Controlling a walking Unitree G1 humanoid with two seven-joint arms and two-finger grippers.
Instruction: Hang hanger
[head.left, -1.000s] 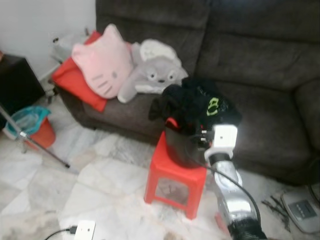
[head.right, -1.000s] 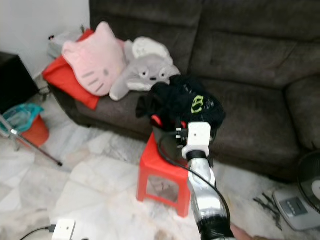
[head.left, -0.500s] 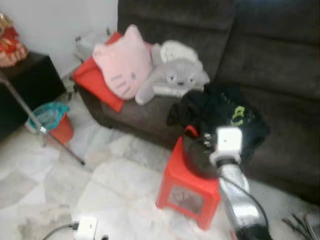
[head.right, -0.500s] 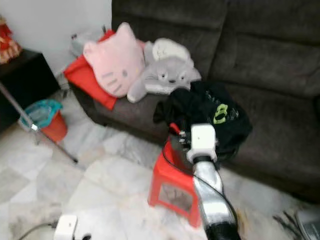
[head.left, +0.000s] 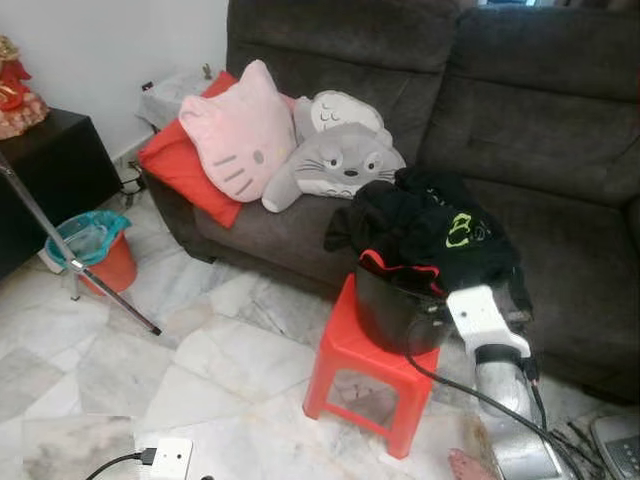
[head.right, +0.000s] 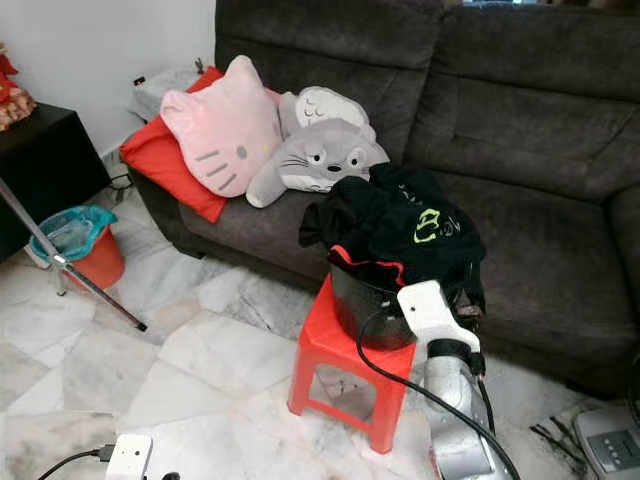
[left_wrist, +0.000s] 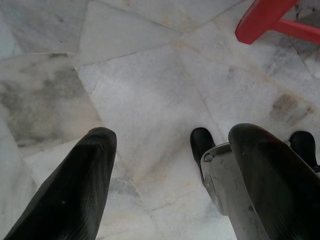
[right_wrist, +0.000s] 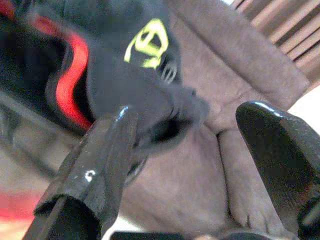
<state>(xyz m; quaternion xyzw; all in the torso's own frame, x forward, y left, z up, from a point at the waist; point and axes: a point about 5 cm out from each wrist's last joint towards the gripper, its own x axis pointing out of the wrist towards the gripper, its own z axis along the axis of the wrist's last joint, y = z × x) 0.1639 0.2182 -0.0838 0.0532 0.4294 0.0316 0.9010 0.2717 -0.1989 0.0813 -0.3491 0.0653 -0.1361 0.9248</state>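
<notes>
As no hanger can be made out, step: reaching for the clothes.
Right gripper (right_wrist: 185, 150): fingers apart, just beside black garment (head.left: 430, 225) heaped in bucket (head.left: 392, 310) on red stool (head.left: 368, 365).
Left gripper (left_wrist: 175, 170): fingers apart (idle over floor).
Next: find the hanger, perhaps under the garment.

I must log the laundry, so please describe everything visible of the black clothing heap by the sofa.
The black clothing is a crumpled soft heap with a lime-green print and red trim. It spills out of a dark bucket on a red stool and rests against the sofa seat. The right claw is open beside its edge.
</notes>
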